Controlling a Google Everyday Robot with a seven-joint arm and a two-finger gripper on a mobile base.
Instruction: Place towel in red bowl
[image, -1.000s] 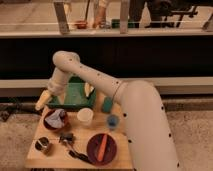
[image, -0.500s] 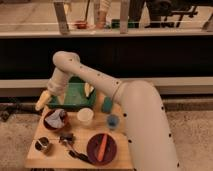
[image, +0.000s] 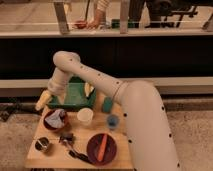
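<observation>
A red bowl (image: 54, 120) sits at the left of the small wooden table (image: 122, 159). A crumpled grey-white towel (image: 58, 115) lies inside it. My gripper (image: 53, 97) hangs at the end of the white arm, just above and behind the bowl, over the left edge of a green tray (image: 76, 96). The arm reaches in from the lower right and bends down at the upper left.
A second dark red bowl (image: 93, 151) with an orange carrot (image: 102, 145) sits at the front. There is also a white cup (image: 85, 116), a blue cup (image: 113, 121), a green block (image: 107, 104), a metal cup (image: 43, 145), a black tool (image: 67, 138) and a yellow item (image: 42, 100).
</observation>
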